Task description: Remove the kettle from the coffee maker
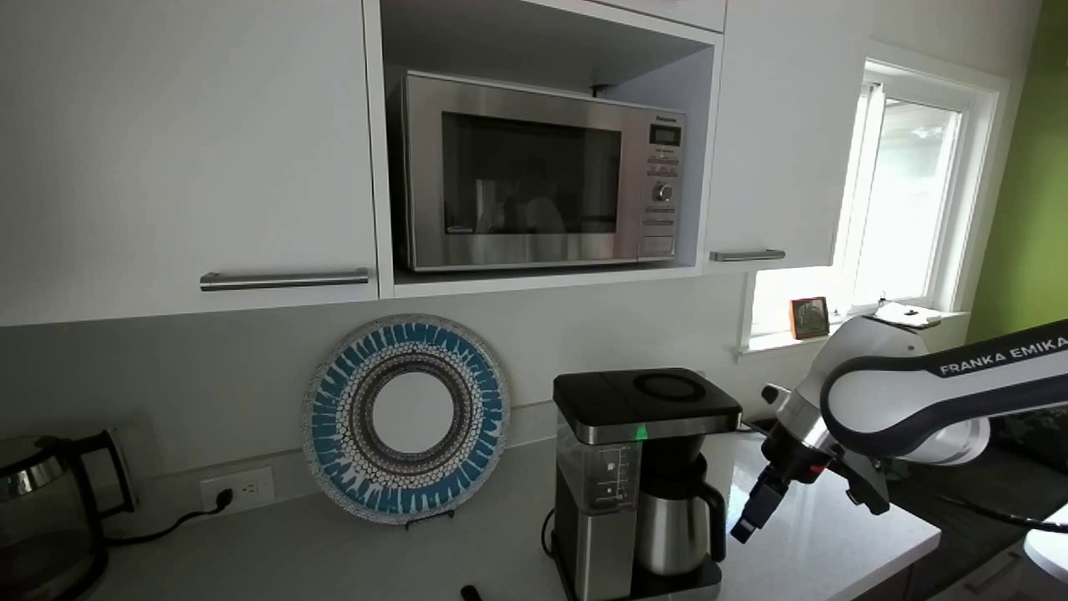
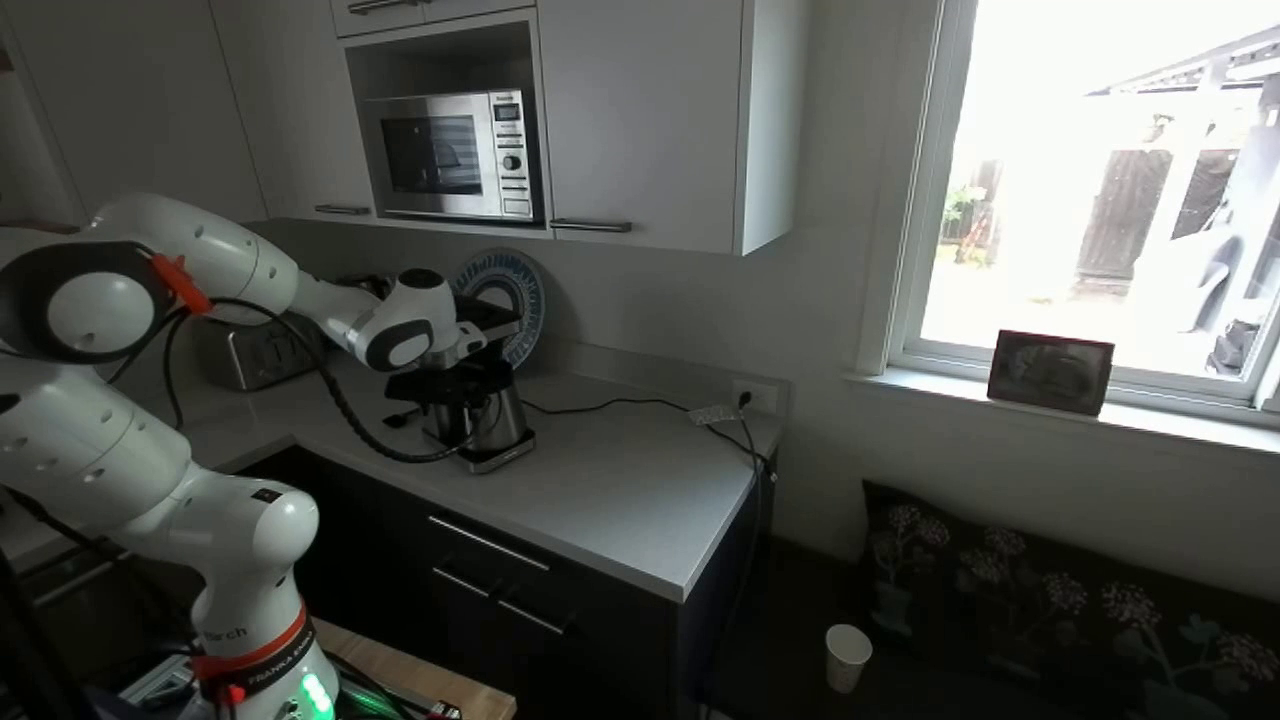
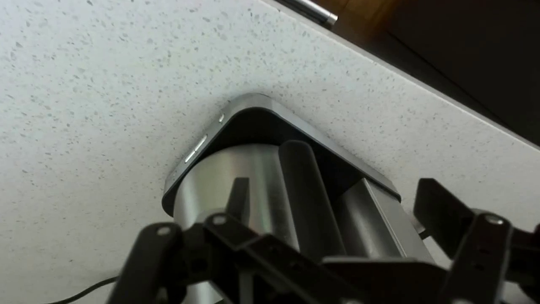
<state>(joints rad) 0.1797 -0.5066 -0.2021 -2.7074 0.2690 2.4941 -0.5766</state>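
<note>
While the claw (image 3: 334, 189) holds nothing, its fingers (image 3: 238, 200) spread wide, the wrist view shows the black handle (image 3: 310, 198) of the kettle (image 3: 265, 185) between them in the picture; depth cannot be confirmed there. It appears nearer the finger seen across the steel wall, so centre it before closing.

From where I stand, in an exterior view, the kettle sits upright inside the coffee maker (image 1: 607, 534) on the worktop (image 1: 793, 568), below the brewing head (image 1: 647, 399). The claw is just beside the handle, apart from it. I judge the step to be the approach: advance slowly, grip firmly, then draw straight out before lifting, as the lid (image 1: 674, 484) could catch overhead.

In an exterior view the arm (image 2: 225, 258) hides part of the coffee maker from me. Watch the cable (image 2: 410, 457) looping in front.
</note>
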